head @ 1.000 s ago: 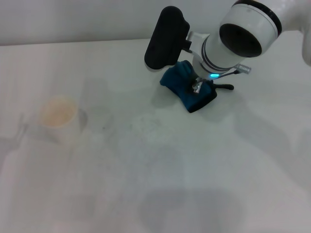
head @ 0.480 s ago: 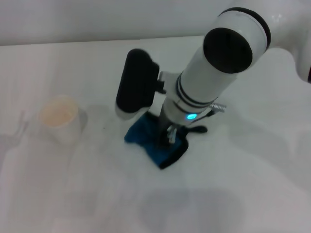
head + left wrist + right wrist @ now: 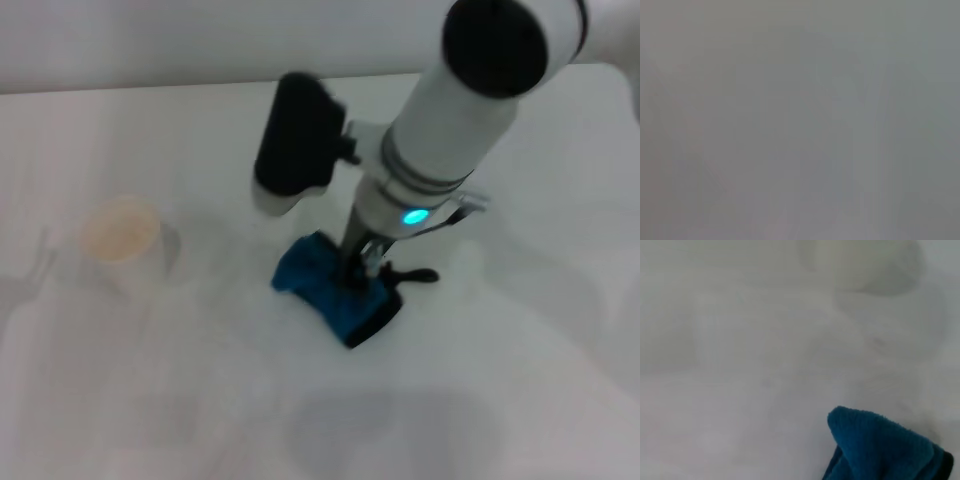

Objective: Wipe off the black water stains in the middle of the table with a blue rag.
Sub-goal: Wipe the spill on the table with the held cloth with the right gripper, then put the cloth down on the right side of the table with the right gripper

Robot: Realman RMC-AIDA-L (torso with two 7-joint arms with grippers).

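The blue rag (image 3: 322, 287) lies bunched on the white table (image 3: 520, 400) near the middle, its black edging turned toward the front. My right gripper (image 3: 362, 268) comes down from the back right and presses into the rag's top, shut on it. In the right wrist view a corner of the blue rag (image 3: 880, 450) shows over the bare table. The black water stains do not show; whether they lie under the rag I cannot tell. The left gripper is out of view, and the left wrist view is a blank grey.
A white plastic cup (image 3: 122, 240) stands on the table's left side, about a rag's length from the rag. The cup (image 3: 862, 265) shows faintly in the right wrist view. The right arm's thick white forearm (image 3: 450, 120) hangs over the back middle.
My right gripper dragged the rag from the back right toward the front middle of the table, then shifted it slightly right. The cup has not moved.
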